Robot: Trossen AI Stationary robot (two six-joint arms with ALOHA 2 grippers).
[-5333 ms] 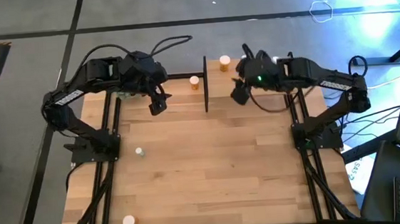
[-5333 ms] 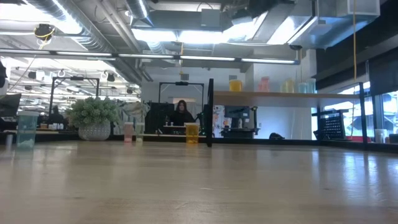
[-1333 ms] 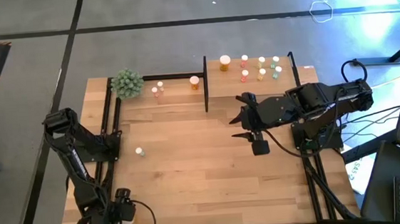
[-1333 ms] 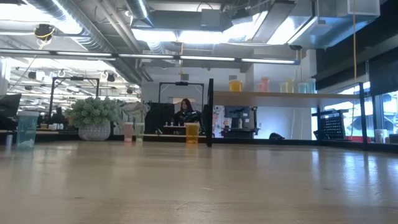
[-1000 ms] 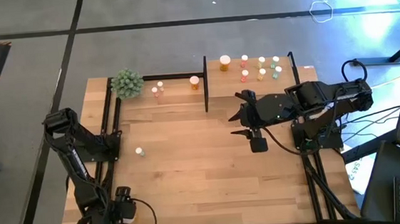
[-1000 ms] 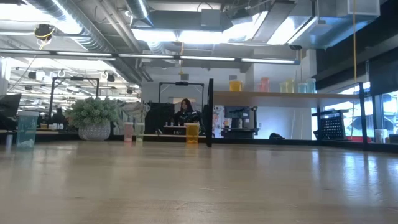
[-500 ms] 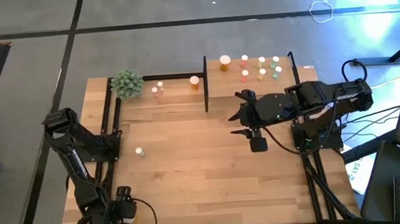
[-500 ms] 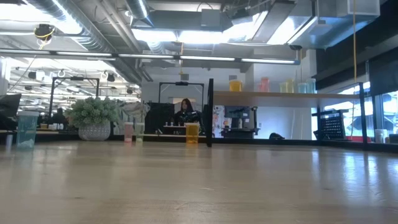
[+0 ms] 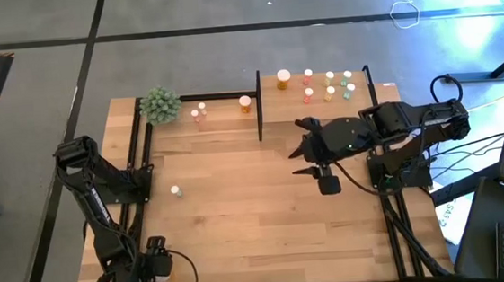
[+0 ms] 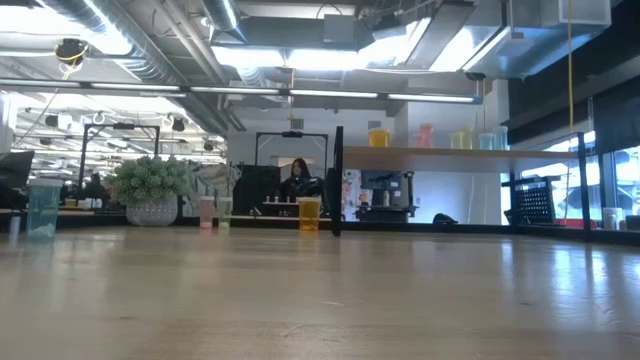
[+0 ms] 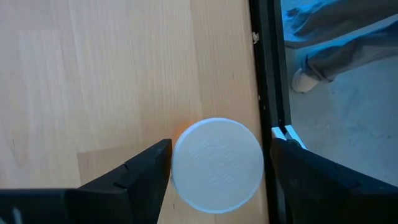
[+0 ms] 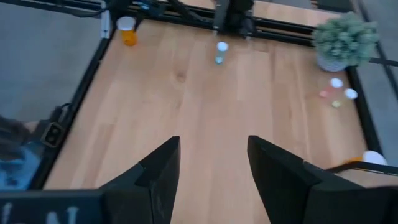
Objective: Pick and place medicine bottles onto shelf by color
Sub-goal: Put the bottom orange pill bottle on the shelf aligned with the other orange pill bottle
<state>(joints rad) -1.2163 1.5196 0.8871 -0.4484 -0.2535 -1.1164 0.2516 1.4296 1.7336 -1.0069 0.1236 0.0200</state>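
**A:** so where are your arms? your left gripper (image 11: 217,163) is down at the near left corner of the table (image 9: 258,213), fingers spread, with an orange bottle (image 11: 217,165) standing right between them. you only see its pale cap from above plus a sliver of orange. can't tell if the fingers touch it, there's a thin gap on each side as far as i can see

**B:** and the right one?

**A:** right gripper (image 12: 212,163) is up over the middle-right of the table, just in front of the shelf (image 9: 271,97), fingers apart and nothing in them

**B:** where's everything else sitting?

**A:** on the shelf you've got a big orange one (image 9: 283,79) at the left end, then small ones: two pink (image 9: 307,94), two yellowish (image 9: 329,78), two green (image 9: 347,78). left of the black post (image 9: 259,104), on the table at the far edge, there's another orange (image 9: 245,104) and two small ones, pink bottle (image 9: 196,116) and a pale one (image 9: 202,108), next to the plant (image 9: 160,104). one green bottle (image 9: 176,190) stands alone on the left part of the table, well apart from the rest

**B:** low cam any use?

**A:** neither arm shows in it. there's a person (image 10: 298,180) in the room behind
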